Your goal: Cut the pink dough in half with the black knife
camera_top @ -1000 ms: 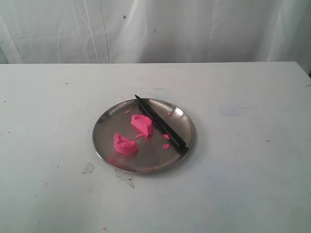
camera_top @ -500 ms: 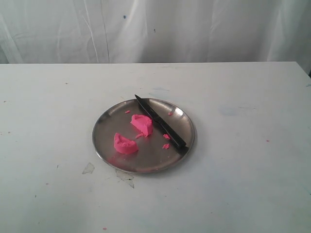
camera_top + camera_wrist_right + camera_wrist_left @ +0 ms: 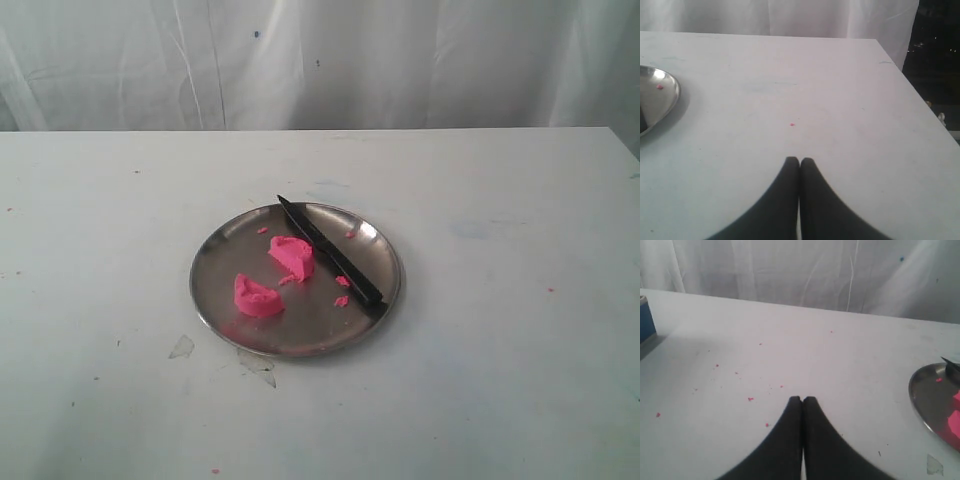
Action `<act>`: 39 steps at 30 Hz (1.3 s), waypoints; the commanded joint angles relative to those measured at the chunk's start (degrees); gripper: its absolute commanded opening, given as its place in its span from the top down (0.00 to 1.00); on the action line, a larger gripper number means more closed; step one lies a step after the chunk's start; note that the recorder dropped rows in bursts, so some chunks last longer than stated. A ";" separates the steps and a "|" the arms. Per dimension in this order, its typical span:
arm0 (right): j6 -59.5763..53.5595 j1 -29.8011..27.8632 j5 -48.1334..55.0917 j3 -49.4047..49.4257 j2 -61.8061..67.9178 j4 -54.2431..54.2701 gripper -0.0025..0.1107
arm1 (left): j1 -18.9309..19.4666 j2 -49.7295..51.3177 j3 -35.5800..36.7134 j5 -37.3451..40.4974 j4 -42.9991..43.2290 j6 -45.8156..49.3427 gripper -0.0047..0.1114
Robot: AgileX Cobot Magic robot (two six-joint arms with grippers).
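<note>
White table (image 3: 500,380) with steel plate (image 3: 228,258) holding halved pink dough (image 3: 292,256) and black knife (image 3: 330,252), well apart from left gripper (image 3: 803,399) and right gripper (image 3: 799,160), both pressed together.

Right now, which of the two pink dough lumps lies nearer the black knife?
The lump in the plate's middle, right beside the knife blade; the other lump sits apart, toward the rim.
</note>
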 commanded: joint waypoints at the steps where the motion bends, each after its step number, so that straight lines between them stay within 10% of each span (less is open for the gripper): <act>1: -0.61 -0.29 -0.13 -0.03 -0.28 -0.05 0.98 | -1.51 -0.50 3.58 -5.89 -4.41 3.45 0.96; 11: -0.61 -0.29 -0.13 -0.03 -0.28 -0.05 0.98 | -2.31 -0.50 10.27 6.18 -5.80 4.09 0.96; 39: -0.61 0.36 -0.13 -0.03 -0.28 -0.06 0.98 | -2.17 -0.50 10.27 5.55 -5.65 4.33 0.96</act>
